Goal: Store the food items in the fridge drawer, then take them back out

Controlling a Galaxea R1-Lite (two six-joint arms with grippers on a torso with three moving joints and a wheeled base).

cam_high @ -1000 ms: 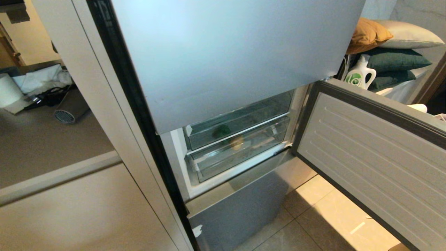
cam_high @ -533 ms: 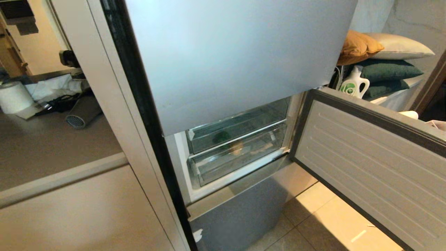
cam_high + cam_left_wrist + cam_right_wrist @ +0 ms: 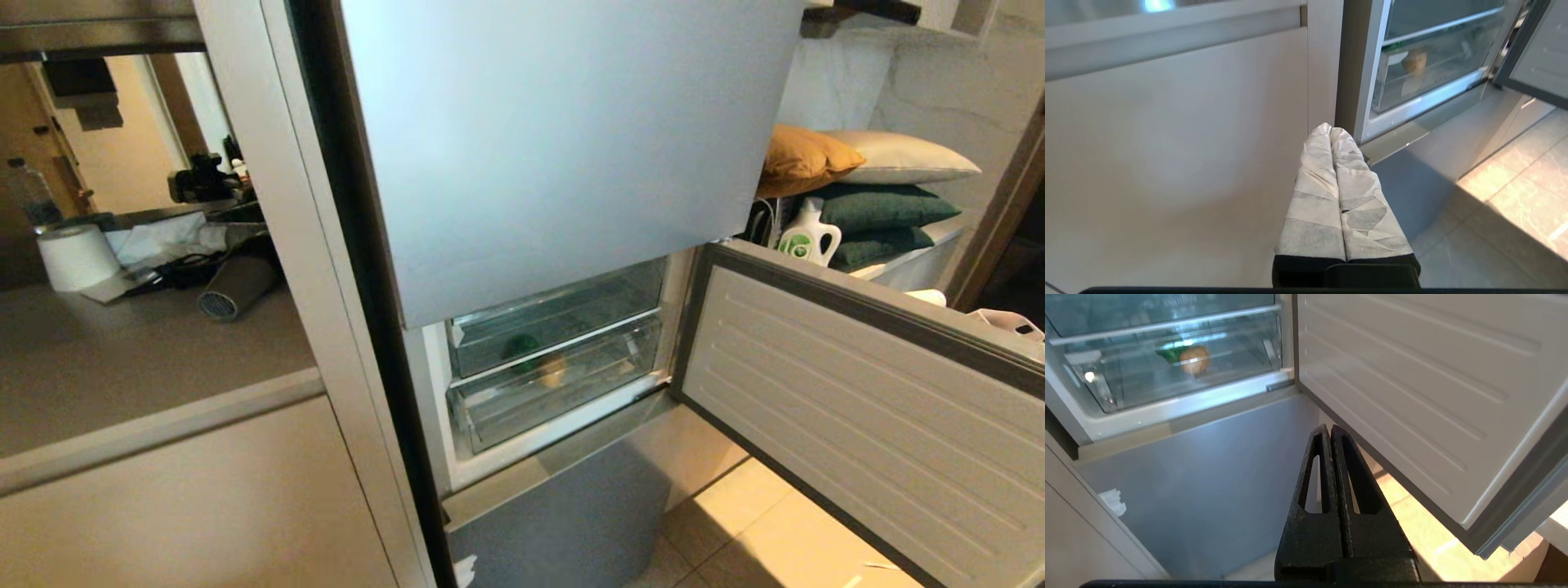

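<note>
1. Far left, a grey surface carries a white paper roll, some crumpled white cloth and black cable, and a grey hair dryer with a ribbed nozzle lying on its side
2. Next comes a pale beige cabinet front under that surface; the left pincer, wrapped in white tape, hangs low in front of it with its two fingers pressed together and nothing between them
3. The tall fridge stands in the middle, its matte silver-blue upper door panel closed over the top part
4. Below that panel the middle compartment stands open, and the wide clear-plastic fridge drawer is pushed in
5. Seen through the clear plastic, the glossy dark-green bell pepper and the round tan-brown bun-like lump sit just beside each other towards the left half; which level they rest on I cannot tell
6. The black right pincer hangs low before the silver-blue bottom panel, fingers together, holding nothing
7. The compartment's door swings out to the right, ribbed white lining showing
8. Beyond it, a white bottle with a green label stands by stacked cushions in mustard, cream and dark green
</note>
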